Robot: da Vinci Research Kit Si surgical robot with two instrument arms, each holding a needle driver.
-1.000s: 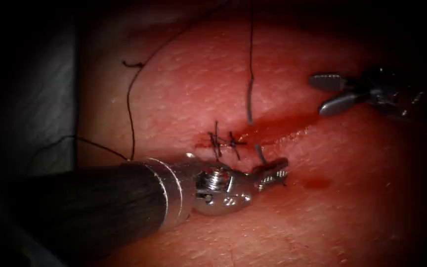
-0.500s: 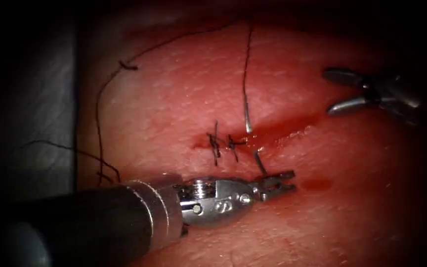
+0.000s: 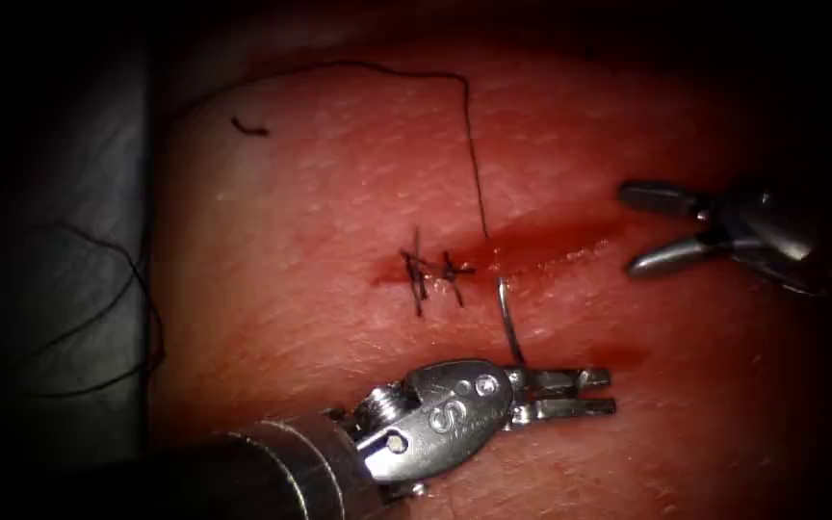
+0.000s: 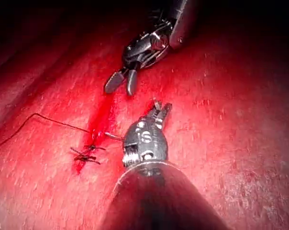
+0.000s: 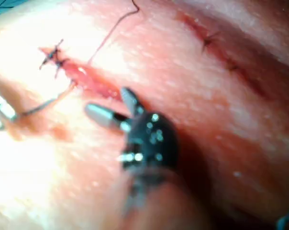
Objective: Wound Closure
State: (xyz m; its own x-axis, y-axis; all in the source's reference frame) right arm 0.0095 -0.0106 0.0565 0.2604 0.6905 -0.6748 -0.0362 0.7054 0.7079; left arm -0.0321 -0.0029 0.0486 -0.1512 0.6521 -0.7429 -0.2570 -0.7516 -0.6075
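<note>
Left gripper (image 3: 597,393) (clamped) on needle (image 3: 507,323)

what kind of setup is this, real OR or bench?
Looks like bench suturing practice: a slab of tissue with a partly stitched cut, the left tool gripping the needle, and the right tool open, holding nothing.

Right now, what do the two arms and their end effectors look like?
The left arm is a dark, round shaft with a silver collar and a shiny metal wrist stamped with an "S" mark and round pins. Its end effector is two slim ridged steel jaws. The right end effector has two smooth, rounded, grey metal jaws on a dark wrist.
</note>
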